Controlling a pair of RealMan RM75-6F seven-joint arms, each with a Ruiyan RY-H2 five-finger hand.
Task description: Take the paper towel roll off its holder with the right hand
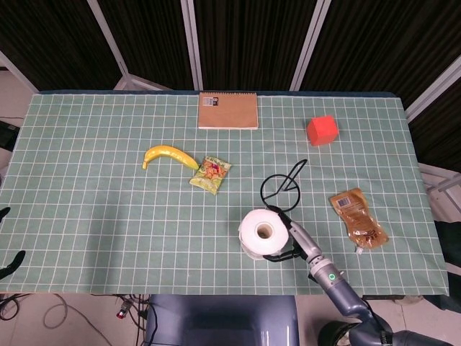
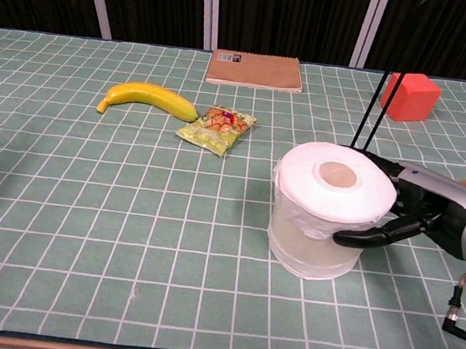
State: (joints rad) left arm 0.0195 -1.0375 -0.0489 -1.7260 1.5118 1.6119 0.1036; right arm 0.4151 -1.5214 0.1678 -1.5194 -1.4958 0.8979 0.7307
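Observation:
The white paper towel roll [image 1: 262, 233] [image 2: 330, 209] stands upright on the green checked cloth near the front edge. My right hand [image 1: 291, 242] [image 2: 403, 217] grips its right side, fingers wrapped round the front and back. The black wire holder [image 1: 280, 188] [image 2: 370, 110] stands bare just behind the roll, its ring base on the cloth and its thin upright rod leaning. My left hand's fingertips show at the left edge of the head view.
A banana [image 1: 168, 155] and a snack packet [image 1: 210, 174] lie to the left. A brown notebook [image 1: 228, 111] lies at the back, a red cube [image 1: 322, 130] at the back right, and a brown pouch [image 1: 357, 217] to the right of my hand.

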